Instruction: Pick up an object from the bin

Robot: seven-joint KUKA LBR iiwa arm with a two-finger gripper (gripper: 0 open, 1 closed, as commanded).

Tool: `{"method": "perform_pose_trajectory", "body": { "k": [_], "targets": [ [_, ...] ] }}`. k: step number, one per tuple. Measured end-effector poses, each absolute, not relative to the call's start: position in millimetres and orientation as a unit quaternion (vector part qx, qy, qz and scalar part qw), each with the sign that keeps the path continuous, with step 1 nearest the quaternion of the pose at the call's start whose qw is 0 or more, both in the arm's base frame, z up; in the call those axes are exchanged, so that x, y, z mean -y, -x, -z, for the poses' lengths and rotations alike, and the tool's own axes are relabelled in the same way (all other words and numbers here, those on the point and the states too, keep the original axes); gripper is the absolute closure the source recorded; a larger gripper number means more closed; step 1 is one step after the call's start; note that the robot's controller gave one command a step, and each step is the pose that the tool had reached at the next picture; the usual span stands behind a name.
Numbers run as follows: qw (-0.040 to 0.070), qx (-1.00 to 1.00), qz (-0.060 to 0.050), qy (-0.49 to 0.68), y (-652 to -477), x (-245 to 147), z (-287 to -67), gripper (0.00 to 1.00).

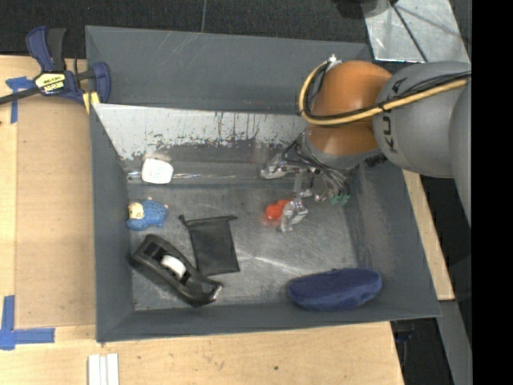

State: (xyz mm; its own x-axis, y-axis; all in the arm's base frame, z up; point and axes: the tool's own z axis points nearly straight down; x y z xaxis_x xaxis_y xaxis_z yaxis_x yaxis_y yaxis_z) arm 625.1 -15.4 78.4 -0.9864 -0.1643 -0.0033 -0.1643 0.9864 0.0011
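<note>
My gripper [282, 192] hangs low in the right middle of the bin, its fingers spread open. One fingertip [272, 170] points left toward the back wall; the other [292, 216] reaches down to the bin floor. A small red object [276, 211] lies on the floor right beside the lower fingertip, on its left, at the edge of the gap between the fingers. I cannot tell whether it touches the finger. A flat black pouch [212, 244] lies to the left of that, apart from the gripper.
A dark blue oblong object [335, 288] lies at the front right. A black tape dispenser [171, 269] sits at the front left, a small blue and yellow toy [147, 212] at the left, a white object [157, 171] at the back left.
</note>
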Motion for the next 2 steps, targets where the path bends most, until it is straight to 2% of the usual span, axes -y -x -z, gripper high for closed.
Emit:
{"method": "perform_pose_trajectory", "body": {
  "k": [1, 2],
  "targets": [
    [0.002, -0.997, -0.001, 0.082, -625.2, 15.4, -78.4, 0.0],
    [0.007, -0.997, 0.0, 0.081, -628.8, 15.7, -82.7, 1.0]
  ]
}}
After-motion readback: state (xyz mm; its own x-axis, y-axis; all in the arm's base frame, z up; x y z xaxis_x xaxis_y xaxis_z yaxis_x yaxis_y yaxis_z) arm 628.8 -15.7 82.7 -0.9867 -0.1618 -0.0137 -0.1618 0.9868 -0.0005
